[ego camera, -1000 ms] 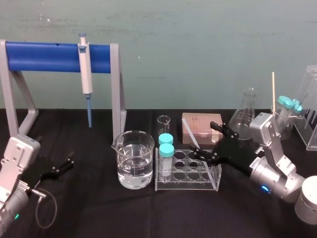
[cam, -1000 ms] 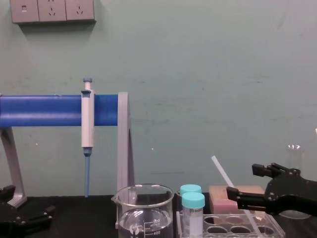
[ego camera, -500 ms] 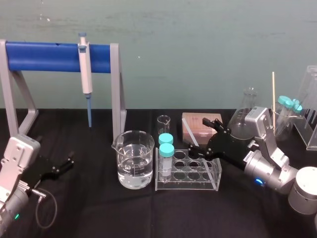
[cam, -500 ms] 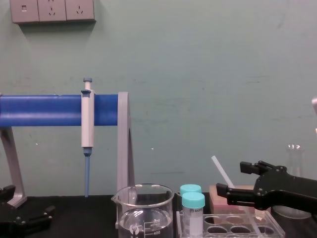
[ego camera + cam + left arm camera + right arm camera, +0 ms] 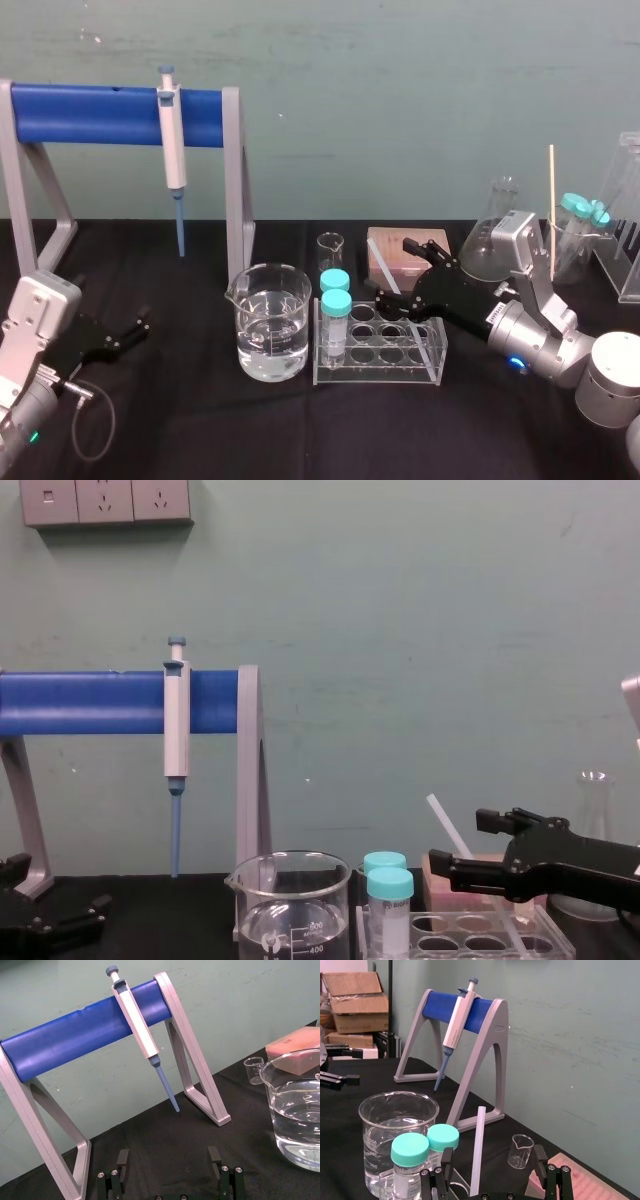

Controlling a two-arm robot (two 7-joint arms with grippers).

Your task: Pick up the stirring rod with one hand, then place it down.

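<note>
Bench: left gripper parked at the left, fingers spread, empty. Right gripper at the tube rack, fingers spread either side of the stirring rod, no contact. Rod leans tilted in the rack. Probably light, stiff, slick, brittle: pinch the exposed upper shaft gently.

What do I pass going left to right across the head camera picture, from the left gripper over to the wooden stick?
left gripper → pipette → beaker → teal-capped tubes → right gripper → conical flask → thin wooden stick
</note>
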